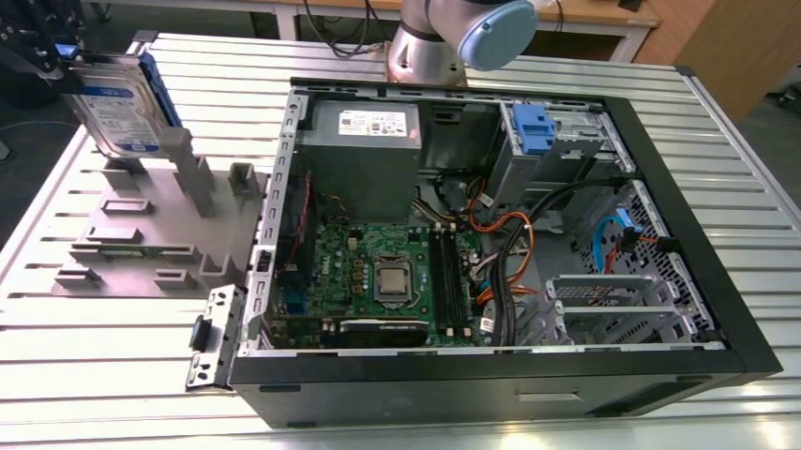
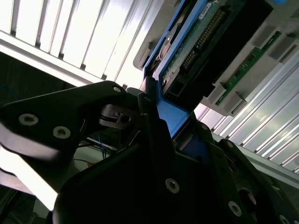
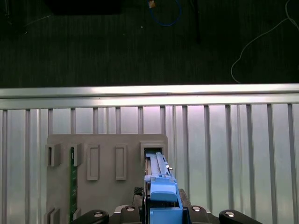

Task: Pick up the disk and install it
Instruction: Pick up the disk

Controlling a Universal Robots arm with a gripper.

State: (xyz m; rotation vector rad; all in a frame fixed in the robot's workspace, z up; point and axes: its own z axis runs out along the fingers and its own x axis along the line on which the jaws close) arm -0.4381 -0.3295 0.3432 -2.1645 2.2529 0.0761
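**Clerk:** Exterior view, item one?

**Keeper:** The disk (image 1: 119,105), upright, label outward, near the exterior view's left edge. The pincer (image 1: 66,73) is clamped on its upper end. Its lower end sits at the grey rack (image 1: 138,234) on the desk (image 1: 126,394). I cannot tell whether it is free of the rack.

**Clerk:** Containers?

**Keeper:** A computer case (image 1: 701,281), side off. It contains a grey box (image 1: 363,155), a motherboard (image 1: 388,272), loose cables and a blue clip (image 1: 532,127) in the upper bay. The drive cage (image 1: 607,300) near the bottom shows nothing inside.

**Clerk:** Second wrist view?

**Keeper:** The pincer (image 2: 159,112) has its black fingers (image 2: 117,100) closed tight on the blue carrier. The disk (image 2: 201,37) shows its circuit side, running away toward the grey rack (image 2: 233,95).

**Clerk:** First wrist view?

**Keeper:** The pincer (image 3: 161,212) grips the carrier. The disk (image 3: 158,168) is seen edge-on, pointing into one slot of the grey rack (image 3: 107,144). A green board (image 3: 73,182) stands in another slot, and two slots between look unfilled. The desk (image 3: 233,140) is slatted metal.

**Clerk:** Handling note?

**Keeper:** In my judgement, travel should run straight along the slot with no tilt, so the carrier does not bind on the walls. The grip is on plastic only, so keep it firm and move slowly.
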